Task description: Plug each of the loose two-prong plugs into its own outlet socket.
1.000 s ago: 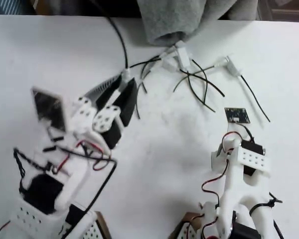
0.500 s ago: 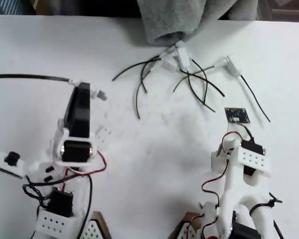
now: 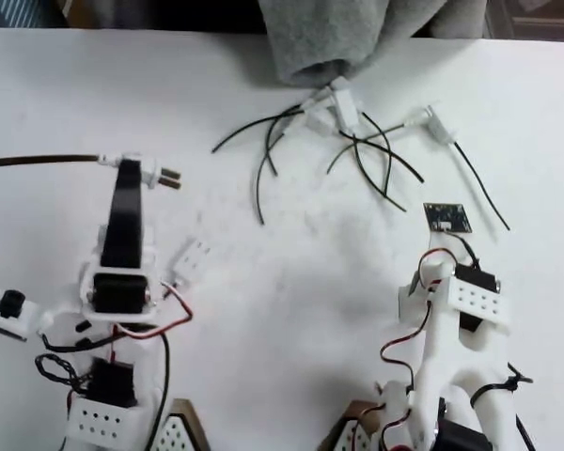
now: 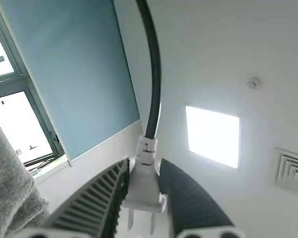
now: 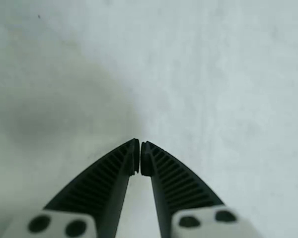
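The left end effector (image 3: 132,171) is closed on a white plug (image 4: 141,186) and pinches its body from both sides. The plug's two prongs (image 3: 169,178) stick out free and point across toward the middle of the surface (image 3: 301,291). Its black cord (image 3: 38,162) runs off the other way, out past the edge of the high view. The right end effector (image 5: 139,154) is pressed closed with nothing in it, and its tips sit just over bare surface.

Well apart from the held plug, near a grey cloth (image 3: 348,38), lie some white pieces (image 3: 331,111) tangled up with thin black wires (image 3: 376,169) (I cannot tell which are plugs and which are sockets).

Here is what could go wrong. The cord looks long and a bit stiff. If the arm carries the plug over to a socket, the cord may tug and twist the plug in the grip, and then the prongs would not line up with the holes. The grip is only on the plug's sides, so a hard push could make it slide back. Nothing holds the white pieces down, so a push may just shove one away unless the other arm steadies it. The loose wires could also snag the prongs on the way in.
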{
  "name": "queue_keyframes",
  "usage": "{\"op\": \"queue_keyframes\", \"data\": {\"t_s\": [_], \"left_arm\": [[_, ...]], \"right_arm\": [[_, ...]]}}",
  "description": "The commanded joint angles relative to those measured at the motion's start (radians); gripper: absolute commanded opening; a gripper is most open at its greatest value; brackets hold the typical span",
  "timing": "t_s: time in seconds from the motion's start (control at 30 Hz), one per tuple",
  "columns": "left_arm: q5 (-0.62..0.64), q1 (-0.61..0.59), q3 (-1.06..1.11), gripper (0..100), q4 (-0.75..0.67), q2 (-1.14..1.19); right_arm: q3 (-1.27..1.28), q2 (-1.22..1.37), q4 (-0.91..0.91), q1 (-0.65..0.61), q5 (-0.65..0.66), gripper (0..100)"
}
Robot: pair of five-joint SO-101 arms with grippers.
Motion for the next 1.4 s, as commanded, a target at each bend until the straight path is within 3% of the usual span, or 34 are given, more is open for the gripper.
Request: {"op": "queue_keyframes", "data": {"t_s": [0.0,0.3,0.67,0.73,0.83,0.9,1.13,1.37], "left_arm": [[0.031,-0.051,-0.003,3,-0.011,-0.013],[0.028,-0.177,-0.002,3,-0.011,-0.012],[0.035,-0.128,-0.002,2,-0.04,-0.01],[0.126,-0.114,-0.003,2,-0.064,-0.01],[0.41,-0.114,-0.002,2,-0.127,-0.01],[0.522,-0.114,-0.002,2,-0.149,-0.01],[0.534,-0.114,-0.002,2,0.16,-0.008],[0.789,-0.113,-0.002,2,0.411,-0.008]], "right_arm": [[-0.005,-0.013,-0.01,0.001,-0.002,2.1],[-0.005,-0.016,-0.007,0.001,-0.002,2.1],[-0.005,-0.018,-0.005,0.001,0.0,2.1],[-0.005,-0.018,-0.005,0.001,0.0,2.1],[-0.005,-0.018,-0.005,0.001,0.0,2.1],[-0.005,-0.018,-0.005,-0.001,0.0,2.1],[-0.012,-0.019,-0.005,-0.013,-0.006,2.0],[-0.158,-0.019,0.11,-0.2,-0.008,2.0]]}}
